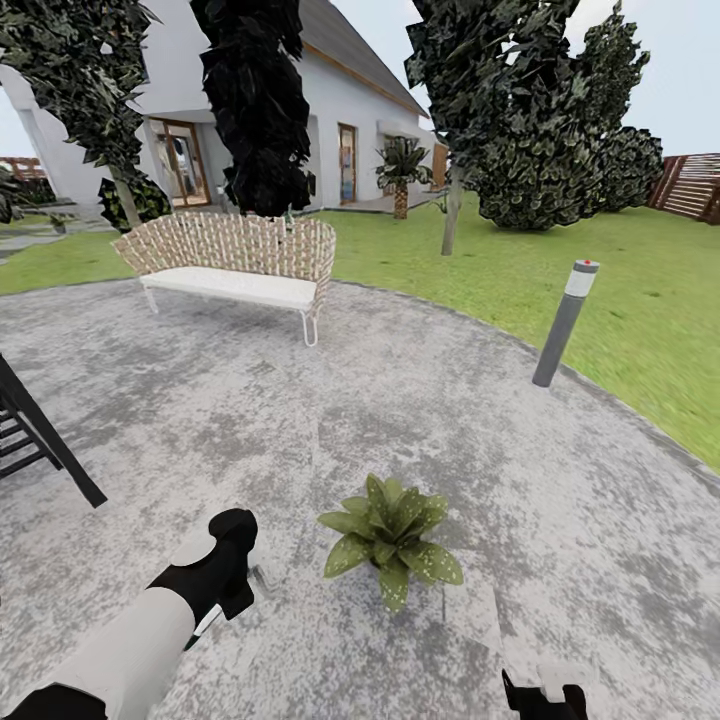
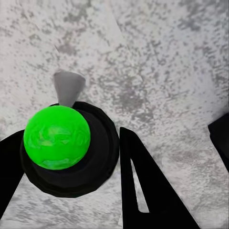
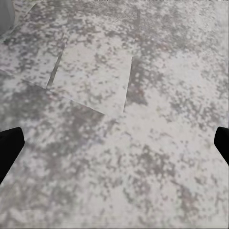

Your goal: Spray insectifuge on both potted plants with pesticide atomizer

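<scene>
Our left gripper (image 2: 95,171) clamps the spray bottle (image 2: 62,143) beside one potted plant (image 1: 390,535).
We judge pickup done, spraying both plants left (right gripper (image 3: 114,143) spread wide, empty).

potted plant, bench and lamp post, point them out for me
potted plant (image 1: 388,535), head view, middle of its leaf rosette
bench (image 1: 232,286), head view, on the white seat cushion
lamp post (image 1: 563,325), head view, halfway up its grey shaft
</scene>
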Motion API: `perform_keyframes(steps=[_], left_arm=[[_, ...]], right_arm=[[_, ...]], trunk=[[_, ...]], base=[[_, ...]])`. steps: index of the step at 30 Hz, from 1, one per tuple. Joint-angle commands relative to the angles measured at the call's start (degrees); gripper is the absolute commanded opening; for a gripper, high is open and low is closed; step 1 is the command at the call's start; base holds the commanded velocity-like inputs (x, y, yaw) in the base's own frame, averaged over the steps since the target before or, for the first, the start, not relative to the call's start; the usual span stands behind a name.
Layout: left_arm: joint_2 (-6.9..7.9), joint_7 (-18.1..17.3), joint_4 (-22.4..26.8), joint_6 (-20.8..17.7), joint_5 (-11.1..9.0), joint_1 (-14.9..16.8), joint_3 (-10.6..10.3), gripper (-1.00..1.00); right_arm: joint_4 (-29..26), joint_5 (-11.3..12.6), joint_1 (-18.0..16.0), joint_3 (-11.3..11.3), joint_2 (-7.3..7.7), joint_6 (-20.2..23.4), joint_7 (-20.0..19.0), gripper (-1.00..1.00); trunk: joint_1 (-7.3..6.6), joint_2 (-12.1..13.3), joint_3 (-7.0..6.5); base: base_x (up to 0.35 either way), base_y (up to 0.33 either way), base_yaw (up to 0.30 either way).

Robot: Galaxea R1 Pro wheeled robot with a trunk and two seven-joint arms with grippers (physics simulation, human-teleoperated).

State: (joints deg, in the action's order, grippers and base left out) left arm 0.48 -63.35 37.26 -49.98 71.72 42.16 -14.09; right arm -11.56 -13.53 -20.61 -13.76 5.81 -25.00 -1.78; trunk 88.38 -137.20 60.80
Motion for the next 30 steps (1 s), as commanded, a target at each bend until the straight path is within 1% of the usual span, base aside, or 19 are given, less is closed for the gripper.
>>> perform_keyframes(steps=[1, 5, 17, 19, 20, 23, 24, 25, 26, 27, 28, 29, 30], left_arm=[[0.05, -0.52, 0.09, -0.30, 0.35, 0.02, -0.24, -1.00], [0.05, -0.54, 0.09, -0.30, 0.35, 0.01, -0.24, -1.00], [-0.03, -0.54, 0.29, -0.30, 0.27, 0.02, -0.24, -1.00], [-0.27, -0.54, 0.39, -0.30, 0.26, 0.02, -0.34, -1.00], [-0.91, -0.60, 0.43, -0.30, 0.31, 0.06, -0.46, -1.00], [-3.72, -1.08, 0.52, -0.24, 0.85, 0.78, -0.96, -1.00], [-5.37, -1.19, 0.53, -0.31, 1.18, 1.70, -1.12, -1.00], [-6.30, -1.50, 0.50, -0.40, 1.51, 3.34, -1.16, -1.00], [-6.85, -3.97, 0.45, -0.41, 1.84, 5.72, -1.22, -1.00], [-7.03, -6.68, 0.45, -0.34, 2.64, 6.92, -1.28, -1.00], [-7.13, -10.01, 0.45, -0.42, 6.48, 7.77, -2.24, -1.00], [-7.22, -12.19, 0.52, -0.43, 8.03, 8.14, -2.70, -1.00], [-7.23, -12.68, 0.53, -0.41, 8.18, 8.60, -2.74, -1.00]], right_arm=[[0.04, -0.45, -0.04, -0.49, -0.06, -0.23, -0.18, 1.00], [0.04, -0.45, -0.04, -0.56, -0.02, -0.23, -0.15, 1.00], [0.04, -0.45, -0.04, -0.57, 0.07, -0.23, -0.15, 1.00], [0.04, -0.45, -0.04, -0.57, 0.13, -0.23, -0.15, 1.00], [0.04, -0.45, -0.04, -0.57, 0.15, -0.23, -0.15, 1.00], [0.04, -0.45, -0.04, -0.57, 0.16, -0.23, -0.15, 1.00], [0.04, -0.45, -0.04, -0.57, 0.16, -0.23, -0.15, 1.00], [0.04, -0.45, -0.04, -0.57, 0.16, -0.23, -0.15, 1.00], [0.04, -0.45, -0.04, -0.57, 0.16, -0.23, -0.15, 1.00], [0.04, -0.45, -0.04, -0.57, 0.16, -0.23, -0.15, 1.00], [0.06, -0.45, -0.04, -0.57, 0.16, -0.23, -0.15, 1.00], [0.05, -0.45, -0.04, -0.57, 0.16, -0.23, -0.15, 1.00], [0.05, -0.45, -0.04, -0.57, 0.16, -0.23, -0.15, 1.00]], trunk=[[0.00, -0.02, 0.05], [0.00, -0.02, -0.04], [0.00, -0.02, -0.54], [0.00, -0.02, -0.62], [0.00, -0.02, -0.66], [0.00, -0.02, -0.79], [0.00, -0.02, -0.83], [0.00, -0.02, -0.87], [0.00, -0.02, -0.91], [0.00, -0.02, -0.96], [0.00, -0.02, -1.00], [0.00, -0.02, -1.04], [0.00, -0.02, -1.07]], base=[[0.110, 0.302, -0.012], [0.155, 0.294, -0.153], [0.205, 0.267, -0.268], [0.225, 0.243, -0.273], [0.160, 0.161, -0.273], [0.048, 0.049, -0.273], [0.007, 0.007, -0.273], [0.003, 0.003, -0.273], [0.001, 0.001, -0.273], [0.000, 0.000, -0.273], [0.000, 0.000, -0.273], [0.000, 0.000, -0.273], [0.000, 0.000, -0.216]])
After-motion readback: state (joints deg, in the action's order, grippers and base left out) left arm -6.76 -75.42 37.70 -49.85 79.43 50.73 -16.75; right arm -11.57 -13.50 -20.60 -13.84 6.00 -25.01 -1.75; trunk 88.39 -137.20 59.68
